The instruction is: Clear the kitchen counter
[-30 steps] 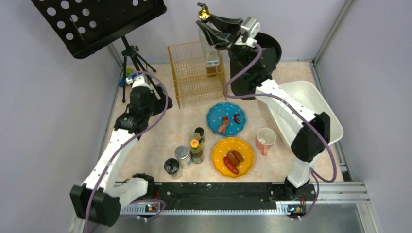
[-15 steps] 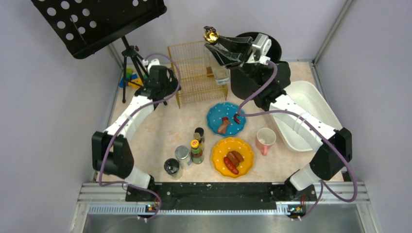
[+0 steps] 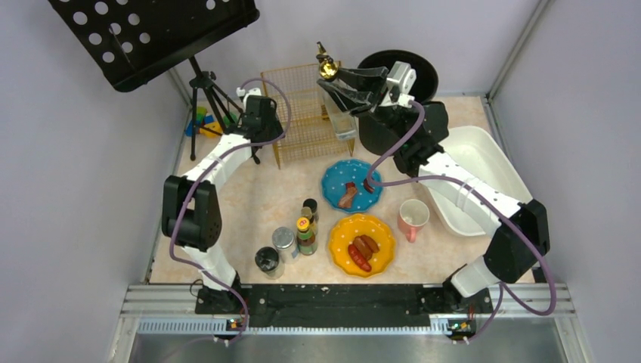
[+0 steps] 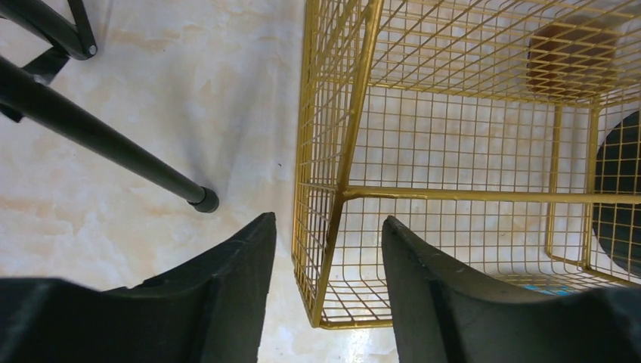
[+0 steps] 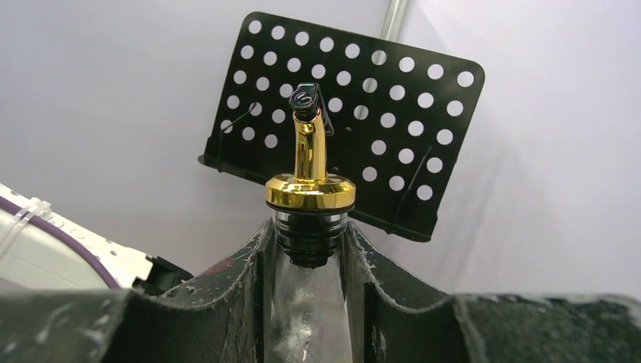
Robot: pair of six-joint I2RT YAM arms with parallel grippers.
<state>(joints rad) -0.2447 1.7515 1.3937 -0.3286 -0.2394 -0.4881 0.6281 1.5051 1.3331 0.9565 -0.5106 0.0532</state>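
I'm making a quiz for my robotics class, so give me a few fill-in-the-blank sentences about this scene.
The right gripper holds the glass bottle by its ____.
The left gripper is ____, its fingers either side of the gold wire rack's wall.
The yellow plate lies nearer the arm bases than the ____ plate.
Missing words: neck; open; blue.

Gold-spouted glass bottle (image 5: 310, 249) between right gripper (image 5: 310, 261) fingers.
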